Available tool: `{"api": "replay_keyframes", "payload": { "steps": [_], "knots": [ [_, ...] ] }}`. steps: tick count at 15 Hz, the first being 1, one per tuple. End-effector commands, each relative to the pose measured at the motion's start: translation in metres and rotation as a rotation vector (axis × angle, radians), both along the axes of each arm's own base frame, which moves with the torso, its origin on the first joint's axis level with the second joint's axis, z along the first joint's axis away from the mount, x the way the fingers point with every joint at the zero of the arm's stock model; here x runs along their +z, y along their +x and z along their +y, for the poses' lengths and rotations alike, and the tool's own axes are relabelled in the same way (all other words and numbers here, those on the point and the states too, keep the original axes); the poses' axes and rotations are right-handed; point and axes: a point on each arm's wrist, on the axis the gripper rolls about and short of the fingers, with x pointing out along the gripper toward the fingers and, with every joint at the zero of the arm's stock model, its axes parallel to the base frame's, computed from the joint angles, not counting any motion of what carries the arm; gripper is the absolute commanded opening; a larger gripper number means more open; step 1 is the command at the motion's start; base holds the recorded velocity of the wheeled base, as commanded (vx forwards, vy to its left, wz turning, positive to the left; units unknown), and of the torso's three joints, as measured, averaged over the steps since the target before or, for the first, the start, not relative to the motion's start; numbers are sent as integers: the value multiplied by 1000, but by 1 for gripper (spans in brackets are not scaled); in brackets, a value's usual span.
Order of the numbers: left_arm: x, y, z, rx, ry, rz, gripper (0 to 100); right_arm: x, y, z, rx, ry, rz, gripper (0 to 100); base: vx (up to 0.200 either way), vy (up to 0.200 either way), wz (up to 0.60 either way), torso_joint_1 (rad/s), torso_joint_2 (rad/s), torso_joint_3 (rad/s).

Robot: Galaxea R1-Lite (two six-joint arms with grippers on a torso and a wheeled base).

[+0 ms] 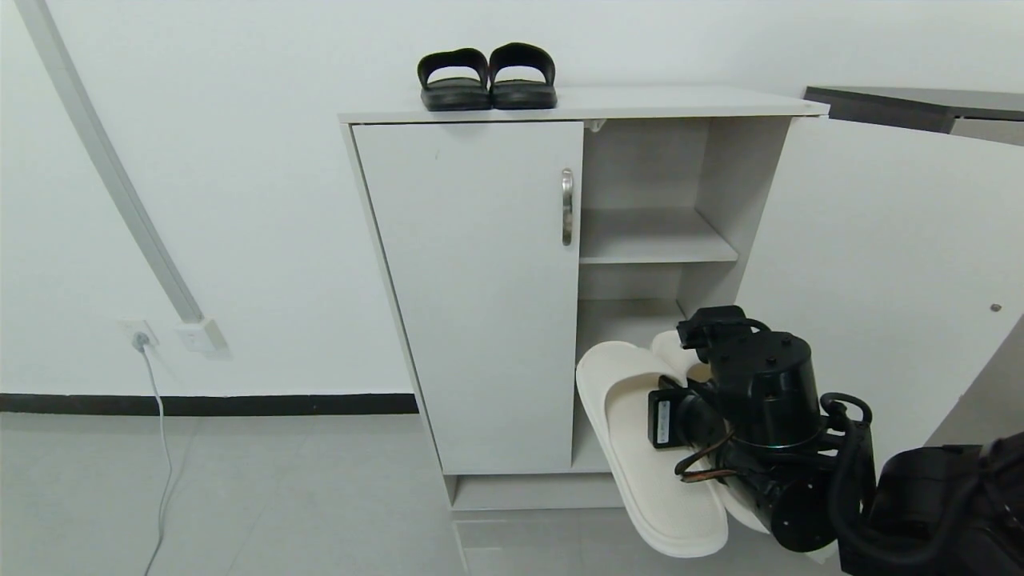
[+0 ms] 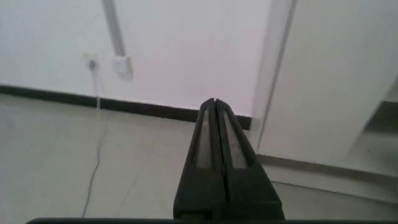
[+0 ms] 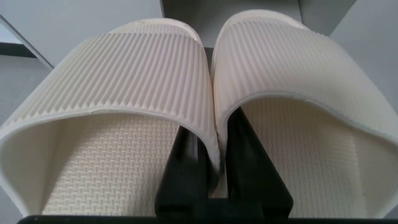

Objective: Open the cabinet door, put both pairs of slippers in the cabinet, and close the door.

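While the right gripper [image 3: 217,168] is clamped on the touching inner edges of the white slippers [image 1: 640,448], the pair hangs tilted before the open right half of the cabinet [image 1: 680,102], beside its swung-out right door [image 1: 880,264]. The black slippers [image 1: 486,78] sit on the cabinet top, left of middle, near its front edge. The left gripper [image 2: 215,149] is pressed together, empty.

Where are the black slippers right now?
In the head view the black slippers sit side by side on top of the cabinet, toward its left end, directly above the closed left door and near the wall.
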Motion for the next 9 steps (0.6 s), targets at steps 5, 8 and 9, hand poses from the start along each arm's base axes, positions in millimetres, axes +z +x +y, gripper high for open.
{"api": "replay_keyframes", "payload": {
  "steps": [5, 8, 9],
  "knots": [
    [-9, -4, -5, -231, -20, 7, 0, 2, -6, 2, 18, 2, -5, 0, 0, 0, 0, 0, 0, 0],
    [-8, -3, -5, -239, -26, -12, 0, 3, -8, 6, 32, 5, -7, 0, 0, 0, 0, 0, 0, 0],
    [-8, -3, -5, -239, -26, -12, 0, 4, -6, 8, 33, 7, -11, 0, 0, 0, 0, 0, 0, 0]
  ]
}}
